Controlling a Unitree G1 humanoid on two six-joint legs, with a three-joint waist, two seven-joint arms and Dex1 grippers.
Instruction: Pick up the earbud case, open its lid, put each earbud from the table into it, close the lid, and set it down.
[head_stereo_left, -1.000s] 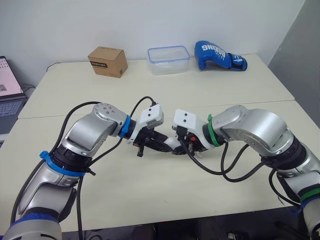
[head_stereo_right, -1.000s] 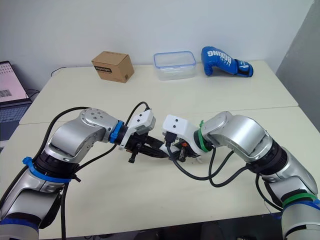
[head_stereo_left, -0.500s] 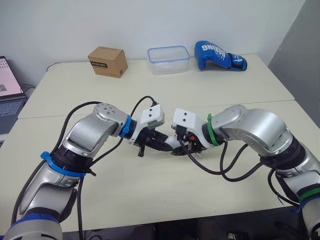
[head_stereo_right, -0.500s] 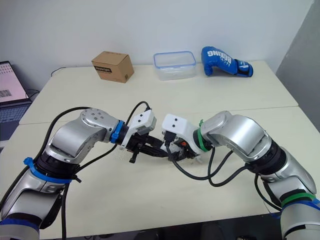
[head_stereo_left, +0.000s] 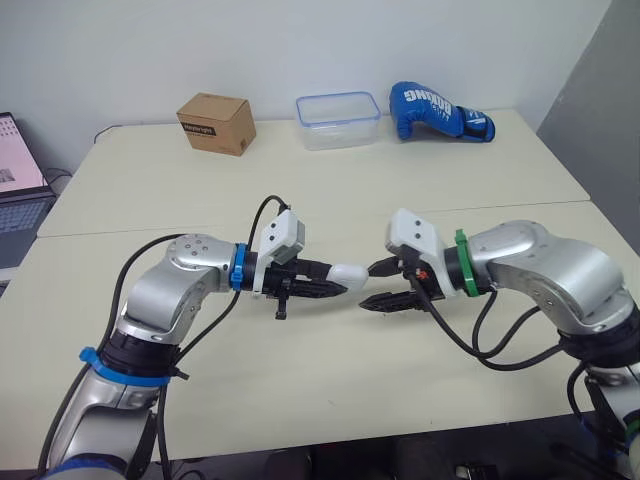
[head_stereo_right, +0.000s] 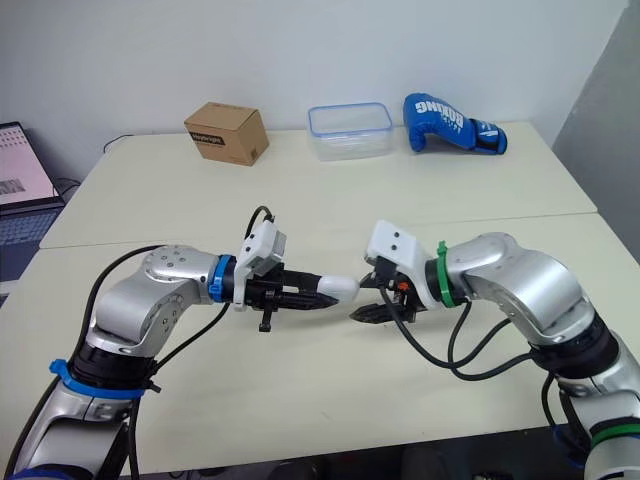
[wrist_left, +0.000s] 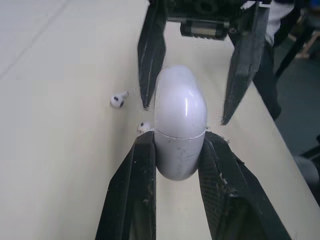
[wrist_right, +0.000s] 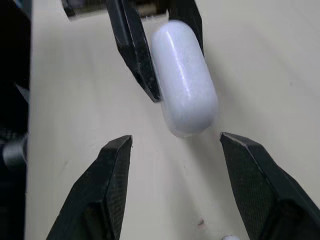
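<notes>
The white earbud case (head_stereo_left: 351, 272) is held well above the table near its middle, lid shut, with its rounded end pointing at my right arm. My left gripper (head_stereo_left: 333, 281) is shut on the case's base half (wrist_left: 179, 160). My right gripper (head_stereo_left: 374, 285) faces it a short gap away, open, with nothing between its fingers (wrist_right: 118, 155). In the left wrist view two white earbuds (wrist_left: 118, 100) (wrist_left: 144, 127) lie on the table under and beside the case, close to the right gripper's fingertips (wrist_left: 150, 75).
A cardboard box (head_stereo_left: 214, 123), a clear plastic container (head_stereo_left: 337, 119) and a blue boxing glove (head_stereo_left: 438, 111) stand along the table's far edge. A laptop (head_stereo_left: 15, 190) sits on another table off the left side.
The two grippers, close together at the case before, have drawn apart. My right gripper has backed off to the right and stands open; the left keeps the case.
</notes>
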